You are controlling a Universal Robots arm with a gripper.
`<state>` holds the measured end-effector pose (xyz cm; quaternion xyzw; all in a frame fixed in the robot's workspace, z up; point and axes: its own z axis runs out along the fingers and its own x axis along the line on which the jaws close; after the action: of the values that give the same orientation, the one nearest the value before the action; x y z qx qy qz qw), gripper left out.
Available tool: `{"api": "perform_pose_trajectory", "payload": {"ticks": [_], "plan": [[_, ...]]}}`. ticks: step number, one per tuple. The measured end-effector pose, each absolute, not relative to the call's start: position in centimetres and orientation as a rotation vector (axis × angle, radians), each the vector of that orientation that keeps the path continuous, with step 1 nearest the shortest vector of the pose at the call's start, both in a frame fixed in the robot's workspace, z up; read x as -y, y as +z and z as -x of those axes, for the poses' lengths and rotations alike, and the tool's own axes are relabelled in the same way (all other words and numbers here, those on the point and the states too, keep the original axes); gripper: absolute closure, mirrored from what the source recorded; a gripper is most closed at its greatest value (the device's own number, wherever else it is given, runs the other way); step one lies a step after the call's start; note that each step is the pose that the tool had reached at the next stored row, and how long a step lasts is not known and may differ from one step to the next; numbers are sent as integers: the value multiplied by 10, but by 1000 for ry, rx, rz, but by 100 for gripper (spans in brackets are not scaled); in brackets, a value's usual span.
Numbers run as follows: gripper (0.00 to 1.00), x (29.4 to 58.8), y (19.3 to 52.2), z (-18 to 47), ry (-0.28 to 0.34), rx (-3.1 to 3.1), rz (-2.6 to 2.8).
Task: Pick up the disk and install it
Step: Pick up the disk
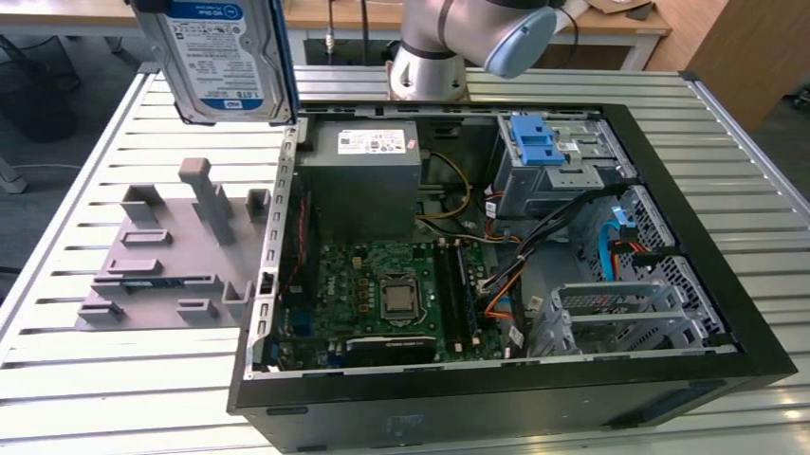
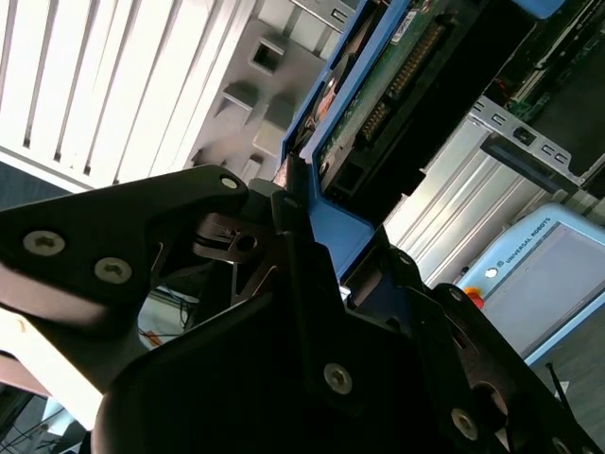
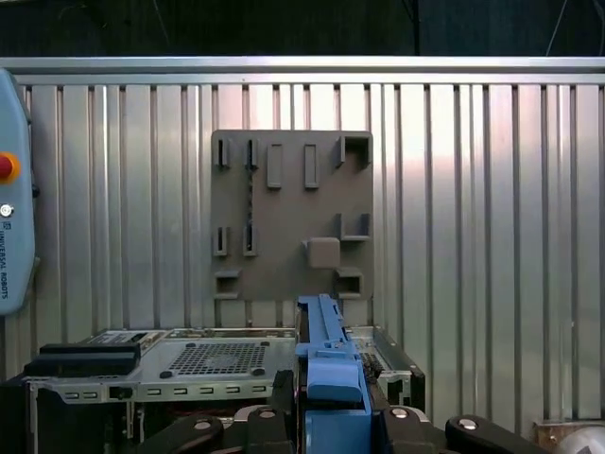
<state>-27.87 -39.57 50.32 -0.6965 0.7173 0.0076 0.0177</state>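
The disk (image 1: 222,57) hangs upright in the air over the slatted table, above the far-left corner of the open computer case in the exterior view. Its white-and-blue label faces the camera, with a blue rail along its edge. In the second wrist view my gripper (image 2: 304,222) is shut on the disk's blue rail, and the disk's green circuit-board side (image 2: 397,76) runs away from the fingers. In the first wrist view the disk (image 3: 319,336) shows edge-on as a blue strip rising from the gripper (image 3: 326,402).
The open computer case (image 1: 708,284) lies on its side with a motherboard (image 1: 393,284), a grey power-supply box (image 1: 367,152) and a drive cage with a blue latch (image 1: 538,142). A grey fixture plate (image 1: 165,246) lies beside it. The arm's base (image 1: 431,57) stands behind.
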Motion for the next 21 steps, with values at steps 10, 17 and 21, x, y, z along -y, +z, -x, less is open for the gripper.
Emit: {"api": "perform_pose_trajectory", "payload": {"ticks": [10, 17, 21], "plan": [[64, 404, 503, 265, 26, -2230, 2164], [64, 410, 503, 255, 27, -2231, 2165], [64, 413, 503, 250, 28, -2232, 2165]]}}
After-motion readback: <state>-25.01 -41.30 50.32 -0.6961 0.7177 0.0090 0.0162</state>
